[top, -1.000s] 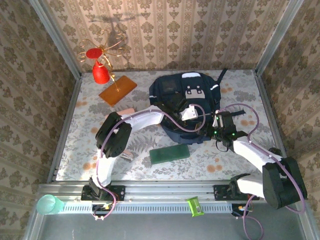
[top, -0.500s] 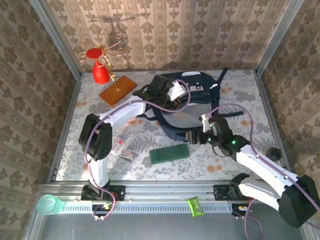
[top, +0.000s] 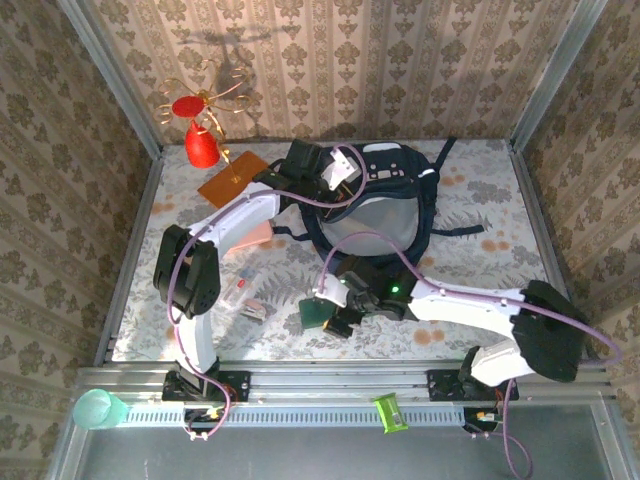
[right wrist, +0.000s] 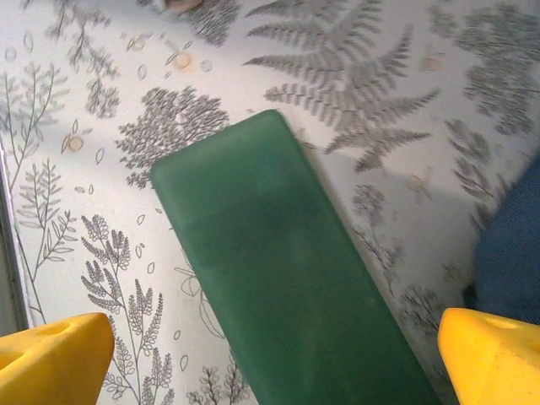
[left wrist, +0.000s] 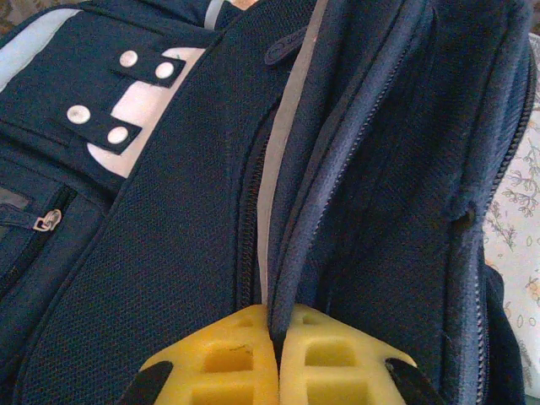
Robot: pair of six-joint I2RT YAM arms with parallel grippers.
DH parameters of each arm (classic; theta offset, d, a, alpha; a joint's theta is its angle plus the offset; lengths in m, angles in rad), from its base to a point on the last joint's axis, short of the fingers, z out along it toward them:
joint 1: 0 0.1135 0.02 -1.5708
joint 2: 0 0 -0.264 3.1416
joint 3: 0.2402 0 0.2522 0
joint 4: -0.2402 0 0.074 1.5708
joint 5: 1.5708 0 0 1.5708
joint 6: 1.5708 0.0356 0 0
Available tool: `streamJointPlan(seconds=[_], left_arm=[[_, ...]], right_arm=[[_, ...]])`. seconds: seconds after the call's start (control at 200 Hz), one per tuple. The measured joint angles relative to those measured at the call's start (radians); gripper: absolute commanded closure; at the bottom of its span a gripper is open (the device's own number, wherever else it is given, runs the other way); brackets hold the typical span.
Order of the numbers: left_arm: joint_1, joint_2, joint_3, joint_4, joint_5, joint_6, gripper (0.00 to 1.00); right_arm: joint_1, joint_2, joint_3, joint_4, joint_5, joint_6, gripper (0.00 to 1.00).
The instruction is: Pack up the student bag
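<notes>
Fabric of the student bag (left wrist: 169, 253) is being pinched between the clenched yellow fingers (left wrist: 219, 363) of the left gripper (left wrist: 277, 333), right beside the open zip. The bag is lying at the middle of the far edge of the bench (top: 480, 200). The right gripper (right wrist: 272, 354) is hanging with its fingers spread wide over a green case (right wrist: 270, 253) by the near edge, the bag's navy cloth showing near one fingertip.

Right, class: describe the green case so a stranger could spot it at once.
Find the navy student bag at the far side of the table. Directly in front of it lies a flat green case. No neighbour is green: the board to the left is orange.
</notes>
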Motion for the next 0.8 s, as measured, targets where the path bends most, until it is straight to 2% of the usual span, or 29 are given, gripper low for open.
streamJointPlan(seconds=[0.25,0.35,0.5,0.64,0.8], left_arm=[[0.000,0.000,0.000,-0.002,0.006,0.000,1.00],[0.000,0.000,0.000,-0.002,0.006,0.000,1.00],[0.000,0.000,0.000,-0.002,0.006,0.000,1.00],[0.000,0.000,0.000,-0.002,0.006,0.000,1.00],[0.000,0.000,0.000,-0.001,0.005,-0.001,1.00]], right_arm=[[0.005,0.175,0.087,-0.024,-0.001,-0.143,0.00],[0.005,0.250,0.121,-0.036,-0.001,-0.174,0.05],[0.004,0.315,0.163,-0.067,-0.025,-0.207,0.23],[0.004,0.324,0.188,-0.086,-0.030,-0.226,0.56],[0.004,0.272,0.187,-0.100,-0.024,-0.216,0.63]])
